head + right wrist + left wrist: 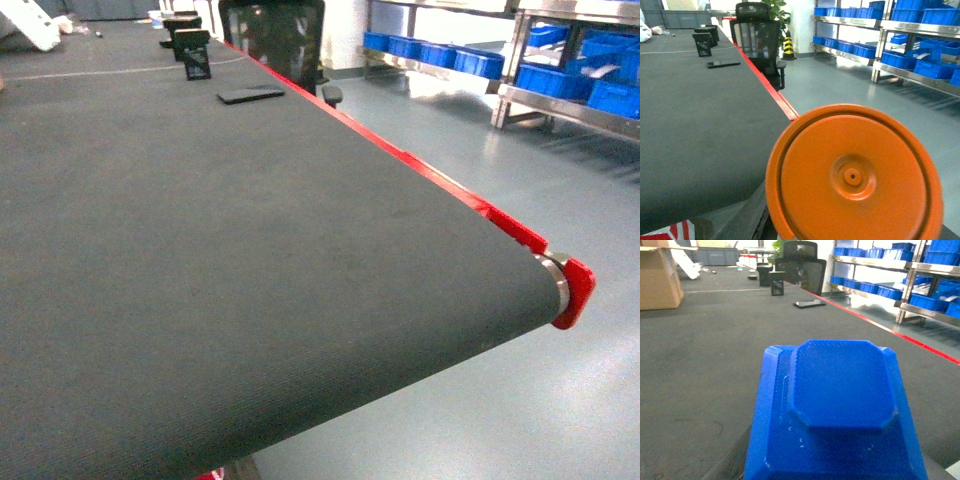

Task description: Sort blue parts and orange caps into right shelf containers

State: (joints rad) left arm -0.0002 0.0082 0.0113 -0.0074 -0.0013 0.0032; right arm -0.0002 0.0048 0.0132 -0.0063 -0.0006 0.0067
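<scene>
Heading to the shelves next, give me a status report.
Blue part fills left wrist view, orange cap fills right. Jaws unseen, grip unconfirmed. Blue crates on shelves right; floor between looks open.

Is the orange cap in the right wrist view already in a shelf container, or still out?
Out. The orange cap fills the right wrist view up close, while the blue shelf containers stand far off across the floor.

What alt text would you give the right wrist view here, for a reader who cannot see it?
A round orange cap fills the lower right foreground, close to the camera, its flat face with a small centre hole turned to the lens. Behind it a dark conveyor belt with a red edge runs back towards an office chair; metal shelves with blue crates stand at right.
</scene>
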